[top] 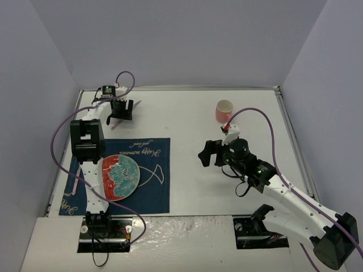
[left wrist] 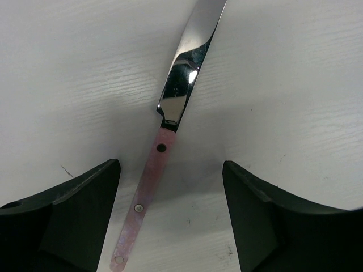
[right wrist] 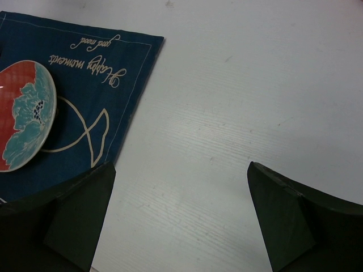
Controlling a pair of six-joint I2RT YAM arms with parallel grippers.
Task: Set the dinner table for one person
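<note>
A knife (left wrist: 180,96) with a shiny blade and a pink handle (left wrist: 146,190) lies flat on the white dinner table (top: 187,119) at the far left. My left gripper (left wrist: 170,164) hangs right over it, open, with the handle between its fingers and closer to the left finger (left wrist: 85,204); neither finger touches it. From above, the left gripper (top: 121,110) covers the middle of the knife (top: 115,124). My right gripper (top: 211,153) stands open over bare table right of the placemat, nothing between its fingers (right wrist: 74,215).
A navy placemat (top: 153,170) with a white fish drawing lies at the near left, and a red and teal plate (top: 119,177) sits on its middle. A pink cup (top: 224,111) stands upright at the far right. Grey walls enclose the table.
</note>
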